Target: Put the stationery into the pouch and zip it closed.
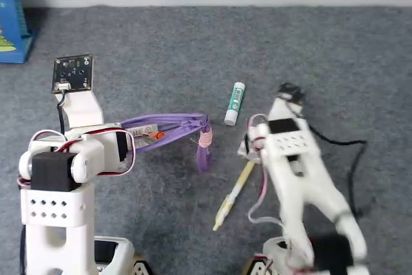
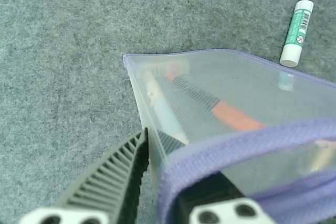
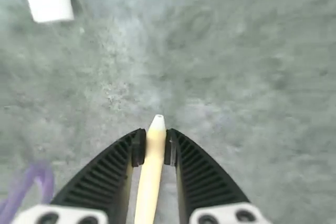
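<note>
Purple-zipped clear pouch is held edge-on by the left arm, zip side up, its two purple bands apart, so the mouth looks open. Cream pen hangs tilted just past the pouch's tassel end, from the right arm. Glue stick lies on the bench near that same end, not touching the pouch.

Left wrist: left gripper is clamped on the pouch wall just under the zip, one finger each side. Inside the pouch are pens, one w/ an orange part.

Right wrist: right gripper is closed tight on the pen, short tip poking past the fingers. Pouch tassel is off to one side.

Step in hand, as I judge it: pen into pouch. To do it well, bring the pen above the gap btwn the bands, line it up w/ the pouch's length, and feed it in at a slant. Let go only once most of it is inside. Left arm should hold the pouch steady.
</note>
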